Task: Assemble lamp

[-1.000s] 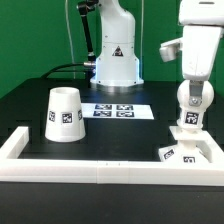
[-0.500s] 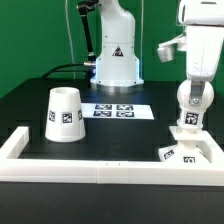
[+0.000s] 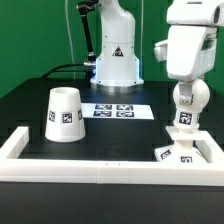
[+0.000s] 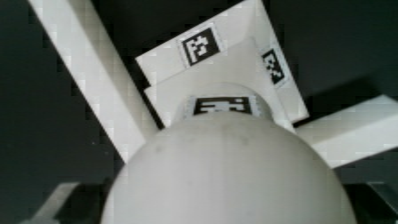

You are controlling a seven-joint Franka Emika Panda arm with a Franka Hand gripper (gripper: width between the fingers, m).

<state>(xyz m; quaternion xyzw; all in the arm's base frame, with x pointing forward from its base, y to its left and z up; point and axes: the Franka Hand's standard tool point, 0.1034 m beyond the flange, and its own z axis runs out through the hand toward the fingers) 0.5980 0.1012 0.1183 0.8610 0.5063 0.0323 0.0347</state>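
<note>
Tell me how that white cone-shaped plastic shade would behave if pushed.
The white truncated-cone plastic shade stands wide end down on the black table, so it would probably slide, not tip. It seems hollow, likely light. Tipped over, it might roll.

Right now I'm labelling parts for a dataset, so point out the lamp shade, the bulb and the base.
lamp shade (image 3: 63, 103): exterior view, on its side wall above the tag.
bulb (image 4: 214, 170): wrist view, on its rounded dome.
base (image 4: 231, 70): wrist view, on its flat top face between tags.

Shade (image 3: 64, 113) at the exterior view's left; marker board (image 3: 118, 110) centre; bulb (image 3: 184, 118) above base (image 3: 185, 153), right.
</note>
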